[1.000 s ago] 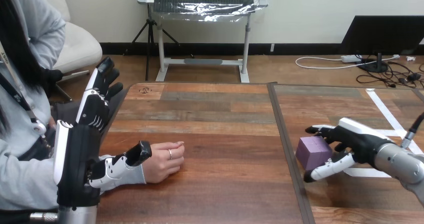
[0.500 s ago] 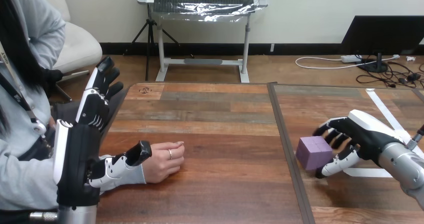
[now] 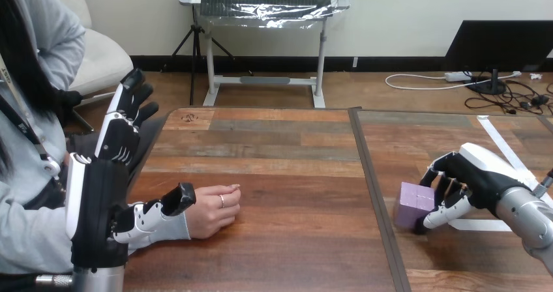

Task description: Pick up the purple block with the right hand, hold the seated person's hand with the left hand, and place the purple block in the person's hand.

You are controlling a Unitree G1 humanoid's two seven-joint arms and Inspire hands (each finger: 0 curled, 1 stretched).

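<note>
Two hands frame the job. The right hand [image 3: 479,178] sits just right of the block [image 3: 412,204], fingers curled over its far right edge and thumb at its near right corner, closing on it. The block looks to rest on the table [image 3: 293,175]. Well left of the block lies the person's hand [image 3: 212,210], a loose fist. The left hand [image 3: 98,194] stands beside that wrist, fingers straight and spread, thumb reaching over it without closing. The carry would likely run leftward from the block, and the right arm is nearer.

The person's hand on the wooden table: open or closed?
Closed: the person's hand lies as a loose fist, fingers curled under.
</note>
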